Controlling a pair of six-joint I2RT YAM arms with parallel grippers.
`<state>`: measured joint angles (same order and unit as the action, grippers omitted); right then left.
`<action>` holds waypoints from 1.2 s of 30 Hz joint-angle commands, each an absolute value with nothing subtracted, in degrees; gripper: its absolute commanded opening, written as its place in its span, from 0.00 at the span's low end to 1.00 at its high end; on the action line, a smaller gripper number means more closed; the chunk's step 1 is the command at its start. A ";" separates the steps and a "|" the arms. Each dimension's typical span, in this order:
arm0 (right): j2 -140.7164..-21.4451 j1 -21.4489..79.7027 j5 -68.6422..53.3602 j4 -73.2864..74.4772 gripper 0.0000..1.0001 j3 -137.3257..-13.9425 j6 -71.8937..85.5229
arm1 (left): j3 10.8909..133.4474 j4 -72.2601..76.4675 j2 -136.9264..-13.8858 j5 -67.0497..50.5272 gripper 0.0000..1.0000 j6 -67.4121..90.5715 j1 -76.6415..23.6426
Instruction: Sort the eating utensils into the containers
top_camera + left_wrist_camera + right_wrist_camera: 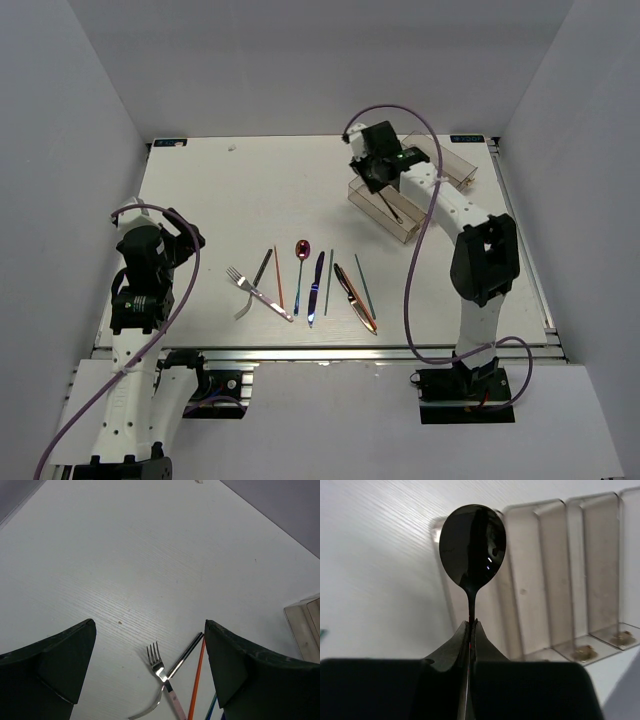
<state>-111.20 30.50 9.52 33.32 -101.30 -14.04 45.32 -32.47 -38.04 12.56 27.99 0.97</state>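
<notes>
**A:** How far along is this sort?

**B:** Barely started, imo. Going big to small: the desk (230,190) carries everything. The tray (547,575) sits right under and ahead of the right end effector (471,626). The compartments I can see from that wrist look empty. There's a thin dark line inside the tray in the top view, and I can't tell if it's a utensil or just the handle of the held spoon.

**A:** And the rest?

**B:** All lined up well behind that end effector, toward the bases, none of it sorted. There's the fork (256,291), dark-handled utensil (263,268), orange chopstick (278,277), red spoon (301,262), blue knife (316,288), copper knife (356,299) and two green chopsticks (329,268).

**A:** End effectors?

**B:** The right one is pinched tight on the black spoon (472,542), with the bowl out front over an end compartment. The left end effector (149,630) is spread wide and holding nothing, with the fork just ahead of it.

**A:** Anything in the way?

**B:** The fork crosses the dark-handled utensil, so lifting one could drag the other. The slots are narrow too, so I'd guess the spoon needs lining up first.
</notes>
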 commanded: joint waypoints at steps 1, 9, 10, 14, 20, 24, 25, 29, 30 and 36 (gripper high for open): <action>-113.03 26.48 10.55 32.17 0.00 -100.72 -24.61 | 44.65 -31.55 -37.09 11.25 0.98 27.25 0.88; -116.88 23.47 4.92 27.52 0.00 -100.19 -29.18 | 44.30 -30.85 -36.65 9.41 0.98 26.72 -1.41; -117.42 23.38 4.66 27.68 0.00 -100.72 -28.92 | 44.30 -30.76 -36.65 9.32 0.98 26.72 -1.49; -118.21 23.47 5.01 26.90 0.00 -101.08 -27.69 | 44.38 -30.76 -36.56 9.49 0.98 26.72 -1.49; -118.48 23.47 8.08 24.61 0.36 -102.39 -26.72 | 44.21 -30.67 -36.65 9.14 0.98 26.63 -1.49; -119.09 23.64 8.35 27.15 0.79 -107.31 -23.39 | 44.30 -30.67 -36.91 8.96 0.98 26.54 -1.49; -118.92 23.99 7.91 27.77 0.89 -108.79 -22.51 | 44.30 -30.67 -37.00 8.96 0.98 26.54 -1.49; -114.90 28.55 7.73 29.80 0.89 -108.30 -11.02 | 44.30 -30.76 -36.48 9.67 0.98 26.63 -1.49; -113.48 30.13 9.82 29.19 0.89 -106.45 -7.59 | 44.30 -30.94 -36.30 10.36 0.98 26.80 -1.49; -106.62 50.25 44.31 28.91 0.89 -93.10 19.92 | 44.65 -31.55 -36.56 12.48 0.98 27.33 -1.49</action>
